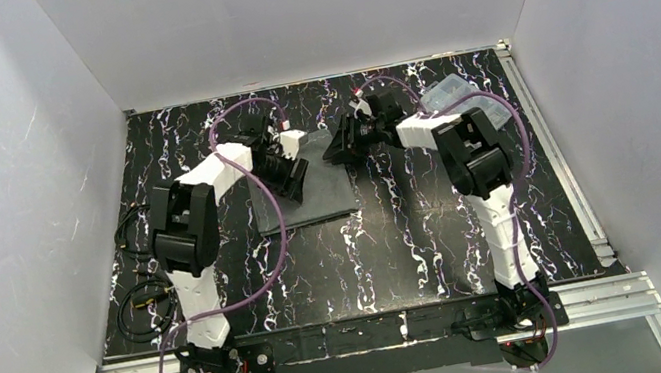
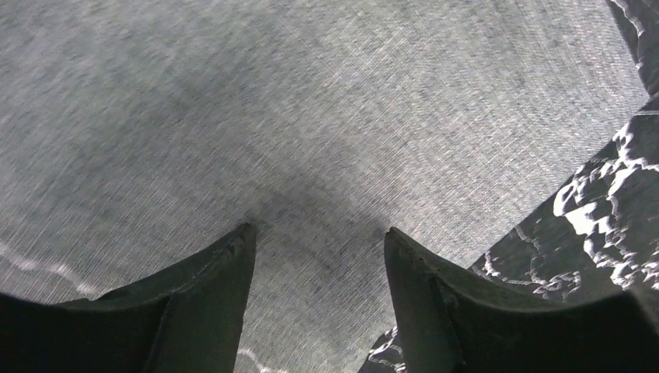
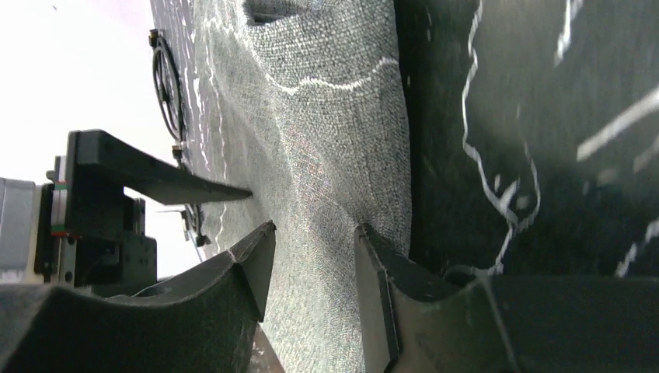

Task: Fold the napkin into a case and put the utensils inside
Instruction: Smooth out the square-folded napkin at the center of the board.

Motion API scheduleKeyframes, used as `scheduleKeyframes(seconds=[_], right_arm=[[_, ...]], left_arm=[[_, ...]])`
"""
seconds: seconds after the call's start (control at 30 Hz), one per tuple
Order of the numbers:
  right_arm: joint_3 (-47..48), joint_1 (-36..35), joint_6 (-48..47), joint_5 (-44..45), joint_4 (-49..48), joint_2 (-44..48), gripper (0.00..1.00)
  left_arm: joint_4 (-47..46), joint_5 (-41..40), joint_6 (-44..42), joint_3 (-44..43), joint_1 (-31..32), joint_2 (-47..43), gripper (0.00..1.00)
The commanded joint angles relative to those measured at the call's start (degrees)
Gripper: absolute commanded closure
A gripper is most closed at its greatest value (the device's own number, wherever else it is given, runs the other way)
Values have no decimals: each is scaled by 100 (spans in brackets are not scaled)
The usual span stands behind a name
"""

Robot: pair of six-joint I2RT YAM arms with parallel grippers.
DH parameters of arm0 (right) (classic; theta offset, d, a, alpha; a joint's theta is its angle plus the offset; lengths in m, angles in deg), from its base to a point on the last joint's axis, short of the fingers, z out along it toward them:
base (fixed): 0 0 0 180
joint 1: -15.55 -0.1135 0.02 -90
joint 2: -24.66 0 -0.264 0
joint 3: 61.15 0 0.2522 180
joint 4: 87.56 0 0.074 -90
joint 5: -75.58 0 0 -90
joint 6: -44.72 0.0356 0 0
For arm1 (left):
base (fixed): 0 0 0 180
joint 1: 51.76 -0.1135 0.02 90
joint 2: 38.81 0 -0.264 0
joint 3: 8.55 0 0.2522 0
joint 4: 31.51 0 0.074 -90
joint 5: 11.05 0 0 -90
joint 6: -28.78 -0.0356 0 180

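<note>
The dark grey napkin (image 1: pixel 318 199) lies flat on the black marbled table (image 1: pixel 397 246), between the two arms. My left gripper (image 1: pixel 293 181) is low over the napkin's left part. In the left wrist view it (image 2: pixel 319 229) stands open, its tips on the flat cloth (image 2: pixel 311 116) with nothing pinched between them. My right gripper (image 1: pixel 338 150) is at the napkin's far right edge. Seen from the right wrist, it (image 3: pixel 315 225) is open, its fingers straddling a strip of cloth (image 3: pixel 334 116) beside the edge. The utensils are out of view.
A clear plastic box (image 1: pixel 464 98) sits at the far right of the table. Black cable loops (image 1: pixel 138 305) lie along the left edge. White walls close in the table on three sides. The left arm's finger (image 3: pixel 155 179) shows close by in the right wrist view.
</note>
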Motion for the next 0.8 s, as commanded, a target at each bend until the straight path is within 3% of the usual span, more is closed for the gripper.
scheduleKeyframes(seconds=[0.0,0.13,0.27,0.53,0.77], right_arm=[[-910,-31,184,356,-180,573,49],[-1657,-62,331,439,-469,982,50],[-2077,-83,517,410,-784,1357,49],[-1200,-77,1213,-75,-1424,953,46],[-830,-53,1167,37,-1336,415,47]], left_arm=[[109,-65,-624,377,-65,-372,44],[125,-63,-986,755,-52,-511,54],[16,-258,-1314,1086,-57,-629,56],[-151,-379,-1521,1159,-57,-627,58],[-240,-436,-1587,1203,-52,-627,60]])
